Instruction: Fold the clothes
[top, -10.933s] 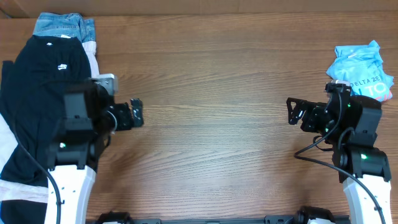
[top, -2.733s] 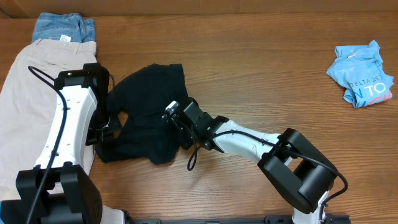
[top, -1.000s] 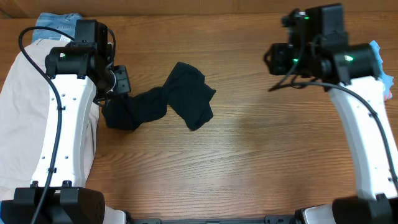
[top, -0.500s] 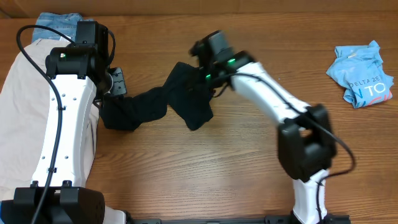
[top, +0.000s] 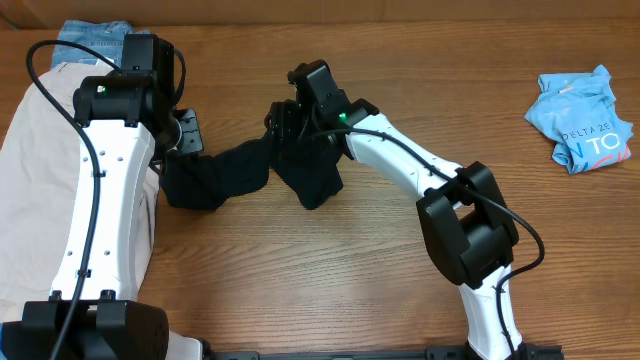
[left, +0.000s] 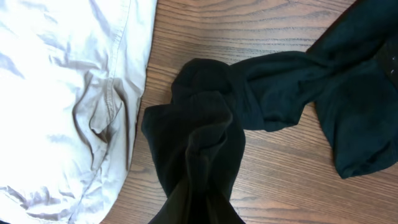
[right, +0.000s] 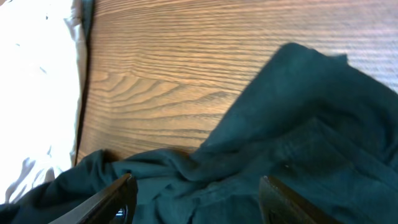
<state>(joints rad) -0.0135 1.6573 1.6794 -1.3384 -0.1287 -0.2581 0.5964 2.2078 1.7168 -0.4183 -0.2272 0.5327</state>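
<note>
The black T-shirt (top: 315, 170) lies bunched and stretched on the wooden table (top: 350, 280), running from the left gripper to the table's middle. My left gripper (top: 188, 135) is shut on its left end; in the left wrist view the black cloth (left: 205, 143) rises out of the jaws and hides the fingers. My right gripper (top: 283, 120) hovers over the shirt's upper right part. Its jaws stand partly open, and its fingers (right: 121, 196) straddle the rumpled cloth (right: 311, 124) lying below them. The shirt's logo is hidden.
Beige shorts (top: 30, 170) lie spread along the left edge, under the left arm, close to the shirt's left end (left: 56, 93). Folded blue denim (top: 90, 40) sits at the back left corner. A crumpled light-blue printed tee (top: 580, 120) lies at the far right.
The right arm has swung from the far right to over the black T-shirt, and its jaws have partly closed. The left gripper has shifted a little and closed on the shirt.
</note>
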